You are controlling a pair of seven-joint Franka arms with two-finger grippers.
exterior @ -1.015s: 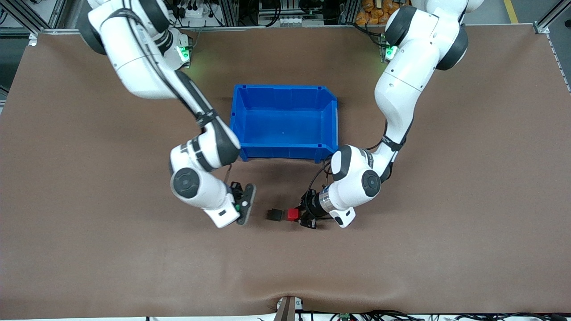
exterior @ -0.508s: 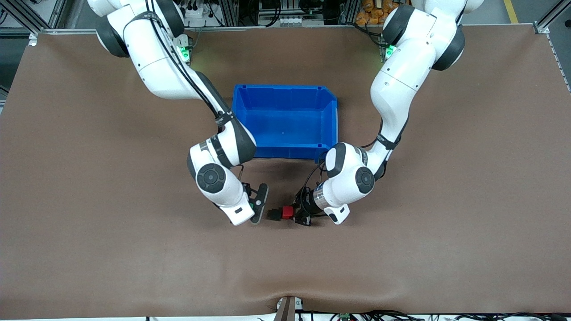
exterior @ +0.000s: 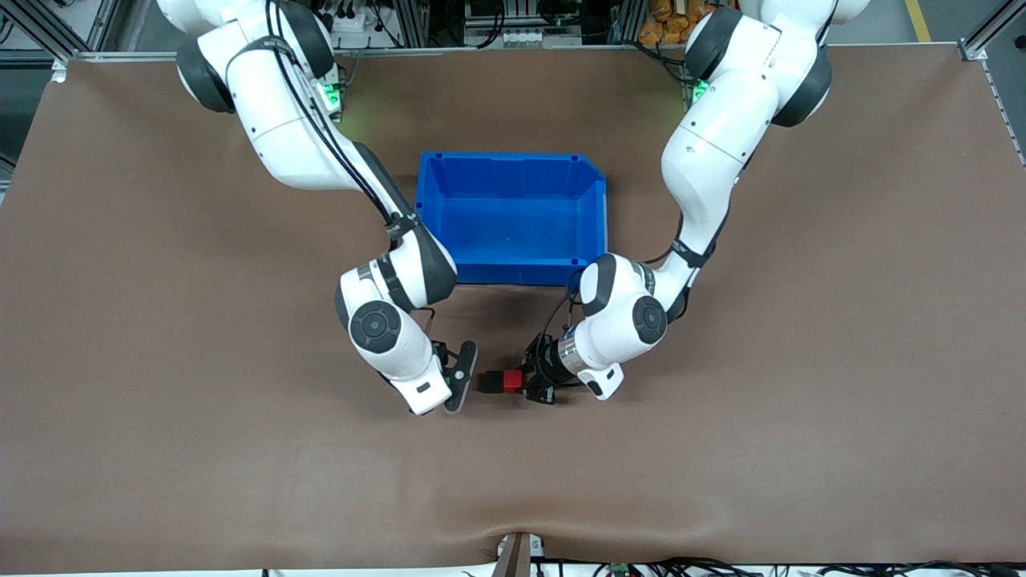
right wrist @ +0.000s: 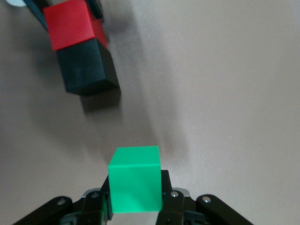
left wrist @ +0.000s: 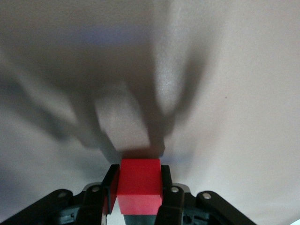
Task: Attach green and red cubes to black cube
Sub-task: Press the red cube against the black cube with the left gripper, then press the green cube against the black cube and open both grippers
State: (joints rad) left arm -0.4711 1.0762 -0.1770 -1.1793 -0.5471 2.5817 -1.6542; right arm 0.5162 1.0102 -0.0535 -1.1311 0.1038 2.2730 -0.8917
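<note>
Red cube [exterior: 510, 380] now touches black cube [exterior: 489, 382]; green cube [right wrist: 134, 179] near.

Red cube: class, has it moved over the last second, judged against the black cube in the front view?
Yes. Held by the left gripper, the red cube has closed the gap and now sits against the black cube, which has barely moved.

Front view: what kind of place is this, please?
Probably a robotics lab. Two arms stand at a table with brown covering, handling a red cube and a green cube near a blue bin; aluminium framing and cables line the edges.
</note>
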